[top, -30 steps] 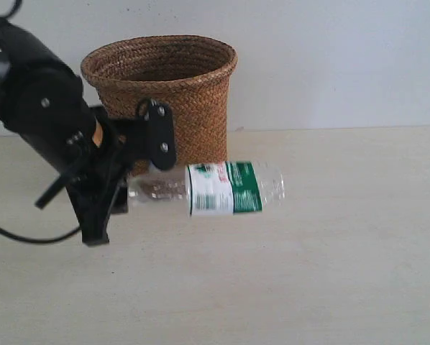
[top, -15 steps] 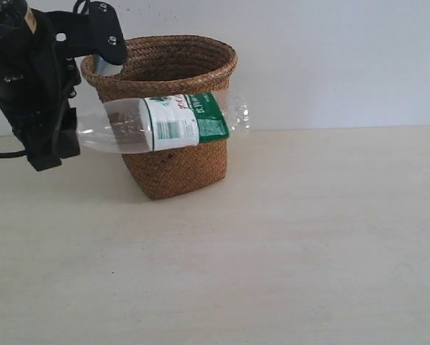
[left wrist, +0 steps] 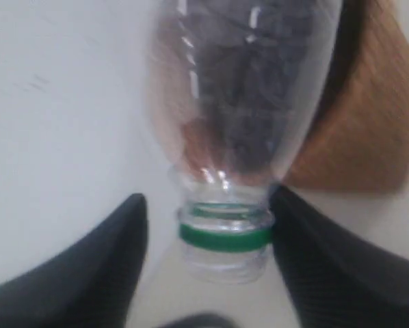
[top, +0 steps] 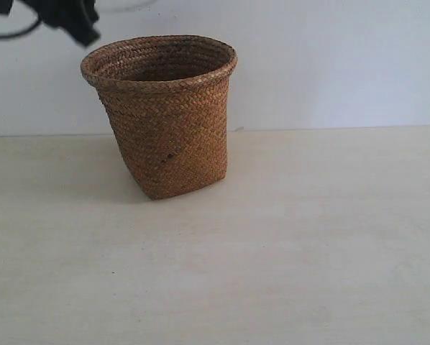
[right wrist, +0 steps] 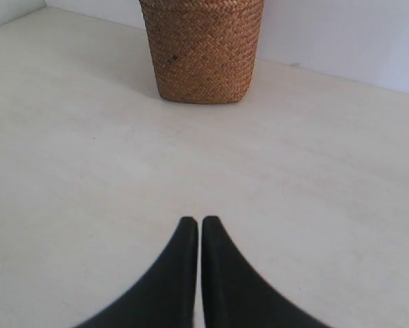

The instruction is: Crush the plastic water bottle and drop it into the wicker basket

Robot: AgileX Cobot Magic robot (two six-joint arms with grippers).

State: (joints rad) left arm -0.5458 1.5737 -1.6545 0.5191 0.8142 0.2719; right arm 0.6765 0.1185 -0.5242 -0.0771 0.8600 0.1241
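The wicker basket (top: 165, 115) stands upright at the back left of the table. The plastic water bottle (left wrist: 239, 102) shows only in the left wrist view, blurred, with its green-ringed neck lying uncapped between the fingers. My left gripper (left wrist: 208, 197) is open: one finger touches the neck and a gap shows on the other side. The basket's dark inside and brown wall (left wrist: 355, 123) lie behind the bottle. In the exterior view only a black bit of the left arm (top: 64, 14) shows, above the rim. My right gripper (right wrist: 200, 220) is shut and empty, high over the table, facing the basket (right wrist: 201, 48).
The pale table (top: 308, 237) stretches in front of and to the right of the basket. A white wall (top: 330, 65) rises behind it. A black cable (top: 14, 32) hangs at the top left corner.
The left arm rose from about mid-basket height to above the basket rim, carrying the bottle out of the exterior view. Its fingers now stand apart round the neck.
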